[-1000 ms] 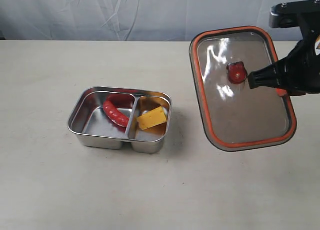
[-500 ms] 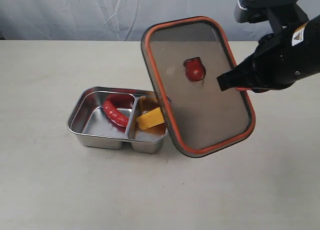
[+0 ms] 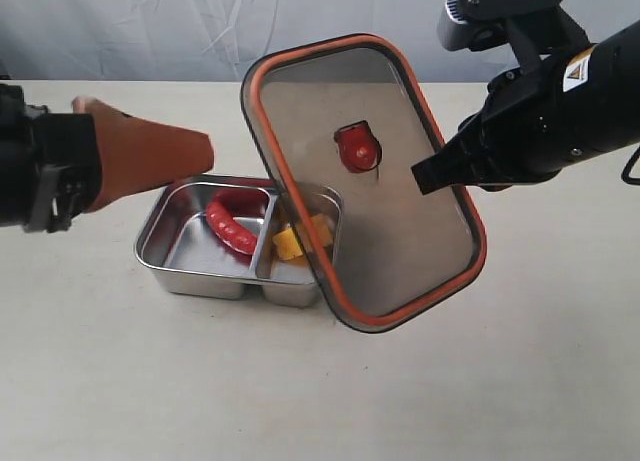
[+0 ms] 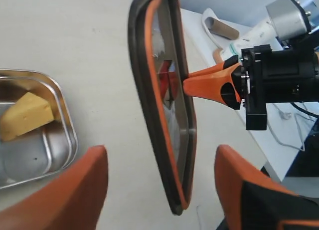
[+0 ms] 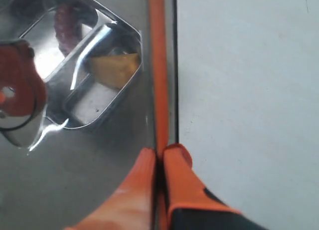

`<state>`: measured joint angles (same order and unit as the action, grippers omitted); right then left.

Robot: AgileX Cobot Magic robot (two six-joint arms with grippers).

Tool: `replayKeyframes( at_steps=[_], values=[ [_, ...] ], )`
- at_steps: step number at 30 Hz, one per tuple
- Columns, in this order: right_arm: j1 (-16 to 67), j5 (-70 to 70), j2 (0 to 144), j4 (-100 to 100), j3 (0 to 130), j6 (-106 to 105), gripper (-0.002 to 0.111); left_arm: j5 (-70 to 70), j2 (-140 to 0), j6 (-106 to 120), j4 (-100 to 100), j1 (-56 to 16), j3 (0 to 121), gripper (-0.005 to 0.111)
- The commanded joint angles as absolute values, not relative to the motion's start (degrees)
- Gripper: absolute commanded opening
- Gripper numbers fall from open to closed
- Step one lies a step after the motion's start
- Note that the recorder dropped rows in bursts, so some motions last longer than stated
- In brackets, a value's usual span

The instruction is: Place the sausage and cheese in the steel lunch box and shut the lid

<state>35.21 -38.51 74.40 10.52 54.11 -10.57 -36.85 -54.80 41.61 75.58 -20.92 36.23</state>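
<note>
Right arm: enters from the right of the exterior view, black wrist raised above the table point(image 3: 120, 381), gripper angled down and to the left.
Right gripper point(image 5: 160, 154): orange fingers pinched almost together on the orange-rimmed long edge of the lid point(image 3: 400, 231), gripping it firmly.
Lid: held clear of the table and steeply tilted, upper end towards the back, lower end towards the front; red-orange centre valve point(image 3: 357, 148) facing the exterior camera; left long edge hanging over the right compartment of the steel lunch box point(image 3: 200, 281), not seated on it.
Left arm: reaches in level from the left edge of the exterior view, fingers pointing right, tips hovering near the box's far left rim, touching nothing visible.
Left gripper point(image 4: 160, 155): jaws spread wide and empty; in the wrist view the lid appears nearly edge-on between the two fingers.
Steel lunch box: flat on the table, open, left of centre.
Sausage point(image 3: 228, 229): lying in the left compartment, beside the divider.
Cheese point(image 3: 290, 243): in the right compartment, partly hidden behind the lid's edge.
</note>
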Motion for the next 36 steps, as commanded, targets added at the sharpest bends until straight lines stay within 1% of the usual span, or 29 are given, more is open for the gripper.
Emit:
replayKeyframes(
  at_steps=[1,5,12,16,18,19,21,25,26,31,32,33,34,36],
  values=[
    [35.42,-36.96,73.78,12.19,54.06,-11.10,-0.001,-39.01,-59.11,56.25,86.46,-21.31,37.32,0.063],
    [35.42,-36.45,73.78,16.22,54.06,-14.62,-0.001,-38.78,-61.37,63.51,92.54,-21.31,37.32,0.063],
    [35.42,-36.57,73.78,22.70,54.06,-19.86,-0.001,-38.39,-65.06,68.19,96.10,-21.31,37.32,0.063],
    [35.42,-36.99,73.78,26.83,54.06,-23.65,-0.001,-40.37,-66.67,72.77,99.95,-21.31,37.32,0.061],
    [35.42,-37.33,73.78,29.31,54.06,-26.18,-0.001,-40.08,-67.11,72.99,99.95,-21.31,37.32,0.056],
    [35.42,-37.33,73.78,30.12,54.06,-27.00,-0.001,-39.96,-67.52,72.99,99.95,-21.31,37.32,0.050],
    [35.42,-37.48,73.78,31.03,54.06,-27.50,-0.001,-39.95,-68.34,72.99,99.95,-21.31,37.32,0.038],
    [35.42,-38.06,73.78,31.63,54.06,-28.74,-0.001,-39.74,-69.18,73.86,99.95,-21.31,37.32,0.004],
    [35.42,-38.19,73.78,31.63,54.06,-28.74,-0.001,-39.60,-69.18,74.58,99.95,-21.31,37.32,0.001],
    [35.42,-38.17,73.78,31.63,54.06,-28.74,-0.001,-38.63,-69.18,76.08,99.95,-21.31,37.32,0.000],
    [35.42,-38.17,73.78,31.37,54.06,-28.74,0.001,-38.41,-69.18,77.01,99.95,-21.31,37.32,0.000],
    [35.42,-38.17,73.78,31.23,54.06,-28.74,0.004,-38.34,-69.18,77.72,99.95,-21.31,37.32,0.000],
    [35.42,-38.17,73.78,31.22,54.06,-28.74,0.010,-38.20,-69.18,78.56,99.95,-21.31,37.32,0.000],
    [35.42,-38.17,73.78,31.22,54.06,-28.74,0.027,-37.49,-69.18,78.67,99.95,-21.31,37.32,0.000]
  ],
)
